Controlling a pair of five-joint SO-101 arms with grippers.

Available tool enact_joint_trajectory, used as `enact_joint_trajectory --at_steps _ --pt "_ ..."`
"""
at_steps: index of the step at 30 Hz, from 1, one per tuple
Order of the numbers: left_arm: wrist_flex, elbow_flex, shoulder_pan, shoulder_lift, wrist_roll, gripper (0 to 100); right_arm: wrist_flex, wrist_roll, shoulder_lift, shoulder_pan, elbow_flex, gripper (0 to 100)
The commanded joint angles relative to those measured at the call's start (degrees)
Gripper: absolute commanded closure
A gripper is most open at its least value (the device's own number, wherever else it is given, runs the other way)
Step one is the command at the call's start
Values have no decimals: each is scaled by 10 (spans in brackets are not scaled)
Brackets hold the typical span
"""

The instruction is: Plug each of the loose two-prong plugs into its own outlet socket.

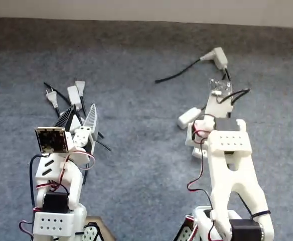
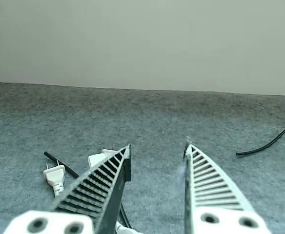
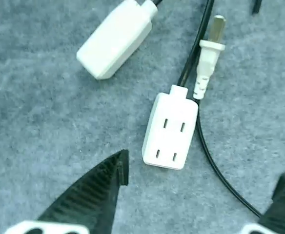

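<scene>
Beneath the spread right pincer (image 3: 203, 165) lies an outlet socket (image 3: 171, 127).

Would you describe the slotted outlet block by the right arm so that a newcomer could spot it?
On the grey carpet, look just ahead of the right pincer. The outlet block lies flat there, slots facing up, unlike the plain white block nearby.

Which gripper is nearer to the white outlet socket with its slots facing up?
Right. The right gripper hangs just above the outlet socket; the left gripper sits across the table, beside a loose plug.
</scene>
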Motion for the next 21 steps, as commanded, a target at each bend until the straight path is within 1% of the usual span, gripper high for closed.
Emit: enact_joint_trajectory --at_steps 1,3,15,17,21 --pt "3 10 9 0 3 812 -75 -44 -21 -11 29 686" --pt "3 10 9 0 3 812 -106 -50 -20 -11 44 714" --pt "3 10 9 0 3 812 -255 -49 -19 -8 187 719" --pt "7 10 9 0 3 812 -262 -49 -19 -8 201 754" --pt "10 10 9 0 3 812 -262 -46 -20 -8 198 864"
